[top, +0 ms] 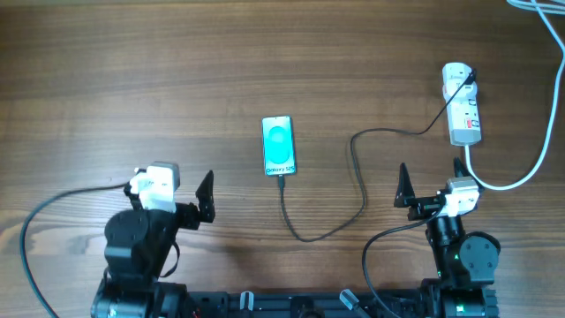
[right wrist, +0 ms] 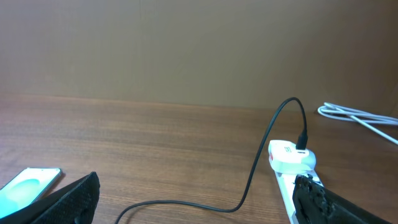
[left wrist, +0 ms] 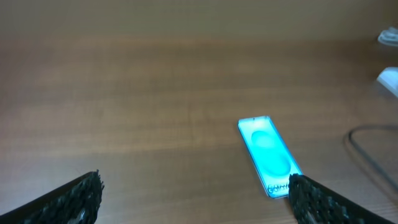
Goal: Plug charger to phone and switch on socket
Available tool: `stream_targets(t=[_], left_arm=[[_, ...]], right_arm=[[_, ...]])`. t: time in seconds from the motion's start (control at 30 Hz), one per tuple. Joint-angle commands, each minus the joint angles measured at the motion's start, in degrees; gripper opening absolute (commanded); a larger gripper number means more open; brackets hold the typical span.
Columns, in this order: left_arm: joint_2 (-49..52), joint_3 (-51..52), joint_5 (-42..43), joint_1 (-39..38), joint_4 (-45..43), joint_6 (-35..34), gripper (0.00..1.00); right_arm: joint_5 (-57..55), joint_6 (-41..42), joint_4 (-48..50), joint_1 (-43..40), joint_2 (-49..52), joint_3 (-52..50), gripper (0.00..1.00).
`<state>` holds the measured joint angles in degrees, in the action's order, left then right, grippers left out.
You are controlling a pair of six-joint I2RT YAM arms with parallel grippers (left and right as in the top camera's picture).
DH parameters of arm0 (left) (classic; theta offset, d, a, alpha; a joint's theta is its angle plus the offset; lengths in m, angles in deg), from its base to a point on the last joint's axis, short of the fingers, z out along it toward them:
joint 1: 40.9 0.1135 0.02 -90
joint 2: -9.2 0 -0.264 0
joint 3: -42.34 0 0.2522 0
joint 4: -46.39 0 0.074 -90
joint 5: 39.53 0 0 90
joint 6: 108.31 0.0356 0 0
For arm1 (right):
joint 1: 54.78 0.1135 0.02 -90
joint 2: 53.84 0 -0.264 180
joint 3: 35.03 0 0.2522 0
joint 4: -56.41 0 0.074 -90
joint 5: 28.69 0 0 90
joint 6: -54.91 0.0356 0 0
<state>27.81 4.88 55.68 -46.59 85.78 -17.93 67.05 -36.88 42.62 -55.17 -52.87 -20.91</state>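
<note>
The phone lies face up mid-table with its cyan screen lit. It also shows in the left wrist view and at the lower left of the right wrist view. The black charger cable runs from the phone's bottom edge, loops toward me, then leads to the white socket at the far right, where its plug sits. My left gripper is open and empty, short of the phone. My right gripper is open and empty, just in front of the socket.
A thick white cord curves from the socket's near end out to the right edge and up to the far right corner; it shows in the right wrist view. A robot's black cable loops at the left front.
</note>
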Motion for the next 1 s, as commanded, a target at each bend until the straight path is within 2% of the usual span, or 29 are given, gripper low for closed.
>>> stream_targets(t=[0.0, 0.1, 0.33, 0.5, 0.67, 0.97], left_arm=[[-4.22, 4.57, 0.74, 0.2, -3.45, 0.22, 1.0], [-6.58, 7.98, 0.74, 0.26, -7.48, 0.04, 1.0], [-9.84, 15.43, 0.46, 1.64, -18.62, -7.58, 1.0], [-11.56, 19.32, -0.57, 1.7, -24.96, -10.67, 1.0], [-14.95, 22.77, -3.43, 1.75, -27.98, -14.82, 1.0], [-18.1, 23.39, -5.31, 1.75, -26.51, -13.16, 1.0]], right_arm=[[-0.37, 0.44, 0.17, -0.24, -0.76, -0.04, 1.0], [-0.37, 0.44, 0.17, -0.24, -0.76, -0.04, 1.0], [-0.35, 0.44, 0.17, -0.24, -0.76, -0.04, 1.0], [-0.37, 0.44, 0.17, -0.24, -0.76, -0.04, 1.0], [-0.37, 0.42, 0.17, -0.24, -0.76, -0.04, 1.0], [-0.37, 0.44, 0.17, -0.24, -0.76, -0.04, 1.0]])
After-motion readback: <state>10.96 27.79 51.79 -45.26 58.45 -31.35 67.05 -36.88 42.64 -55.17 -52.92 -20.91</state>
